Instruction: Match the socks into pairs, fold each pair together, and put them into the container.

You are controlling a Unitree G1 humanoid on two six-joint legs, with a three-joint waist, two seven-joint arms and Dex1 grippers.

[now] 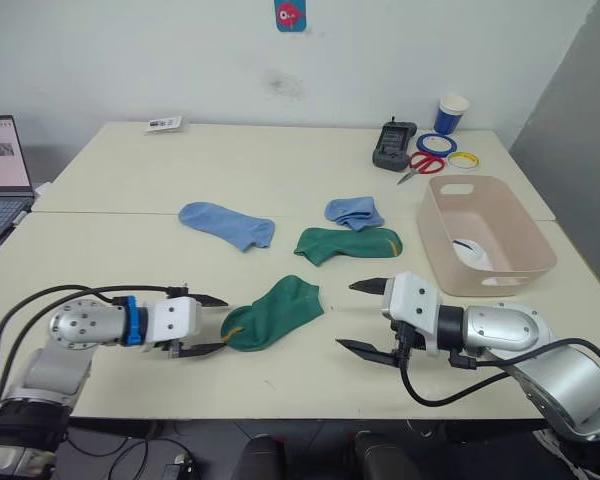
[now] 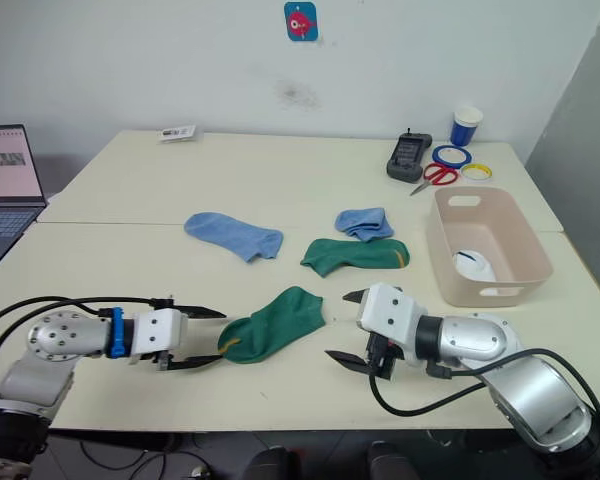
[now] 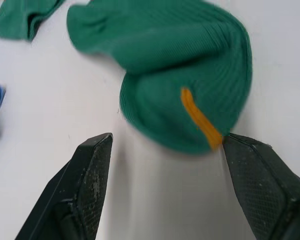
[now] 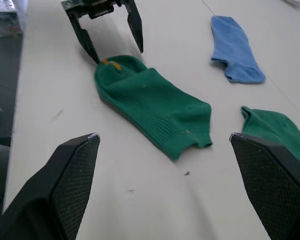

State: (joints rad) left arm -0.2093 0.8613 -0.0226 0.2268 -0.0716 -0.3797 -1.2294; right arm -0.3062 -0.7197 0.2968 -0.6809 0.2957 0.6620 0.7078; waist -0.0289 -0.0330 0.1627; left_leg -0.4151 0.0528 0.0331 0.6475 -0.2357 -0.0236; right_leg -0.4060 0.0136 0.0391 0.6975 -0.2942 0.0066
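Observation:
A dark green sock (image 1: 273, 313) with a yellow toe stripe lies near the table's front. My left gripper (image 1: 206, 325) stands open at its toe end, one finger touching the toe edge (image 3: 215, 140). My right gripper (image 1: 365, 318) is open to the sock's right, apart from it. A second green sock (image 1: 347, 243) lies farther back. One light blue sock (image 1: 226, 223) lies flat to the left, another (image 1: 354, 212) is bunched behind the green one. The beige container (image 1: 445, 250) at the right holds something white (image 1: 472, 251).
A laptop (image 1: 2, 170) sits at the far left edge. Behind the container are a black device (image 1: 393, 144), scissors (image 1: 420, 165), tape rings (image 1: 437, 144) and a blue-and-white cup (image 1: 451, 112). A small card (image 1: 164, 124) lies at the back.

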